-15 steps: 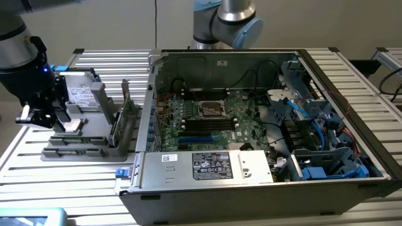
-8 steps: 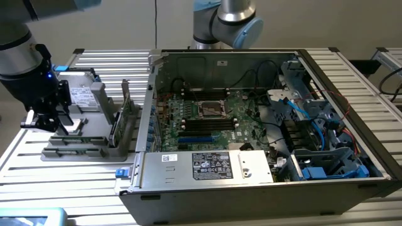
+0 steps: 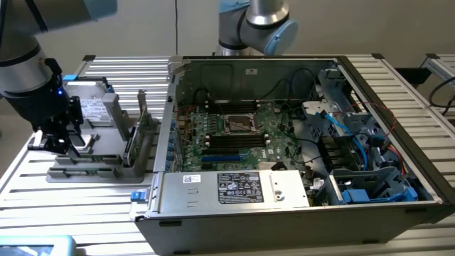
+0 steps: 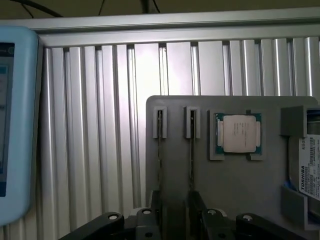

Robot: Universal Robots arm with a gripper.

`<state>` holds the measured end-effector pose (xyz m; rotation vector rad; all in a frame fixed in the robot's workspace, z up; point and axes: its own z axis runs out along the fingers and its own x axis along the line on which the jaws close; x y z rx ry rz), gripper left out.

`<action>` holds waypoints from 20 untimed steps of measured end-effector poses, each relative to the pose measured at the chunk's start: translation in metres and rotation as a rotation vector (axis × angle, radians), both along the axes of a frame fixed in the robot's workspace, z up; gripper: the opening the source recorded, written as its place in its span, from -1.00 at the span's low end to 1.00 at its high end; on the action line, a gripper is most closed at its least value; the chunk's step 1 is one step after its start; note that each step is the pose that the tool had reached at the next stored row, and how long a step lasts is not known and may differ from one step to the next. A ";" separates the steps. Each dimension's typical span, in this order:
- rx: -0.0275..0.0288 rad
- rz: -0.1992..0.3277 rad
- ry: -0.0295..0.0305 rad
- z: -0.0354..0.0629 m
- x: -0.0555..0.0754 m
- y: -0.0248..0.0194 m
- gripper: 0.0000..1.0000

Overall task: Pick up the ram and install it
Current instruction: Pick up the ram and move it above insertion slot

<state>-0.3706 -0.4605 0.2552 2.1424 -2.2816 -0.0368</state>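
Exterior view: my gripper (image 3: 63, 146) hangs over the grey holder (image 3: 85, 173), at 9 o'clock from the open computer case (image 3: 284, 160).

Wrist view: my fingers (image 4: 156, 212) are spread, pinching nothing. 2 ram sticks (image 4: 191, 155) stand edge-on in the holder's slots near the fingertips, with the processor (image 4: 239, 132) beside them.

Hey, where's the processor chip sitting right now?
In the wrist view, the processor chip lies flat on the gray holder, between its two narrow slots and the Toshiba drive.
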 end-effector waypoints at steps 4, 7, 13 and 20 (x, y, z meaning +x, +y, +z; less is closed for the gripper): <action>0.0004 0.000 0.0059 -0.0029 0.002 -0.0057 -0.27; 0.0002 0.000 0.0094 -0.0067 0.004 -0.0063 -0.27; 0.0003 0.000 0.0113 -0.0172 0.005 -0.0066 -0.27; 0.0003 0.000 0.0157 -0.0297 0.006 -0.0071 -0.27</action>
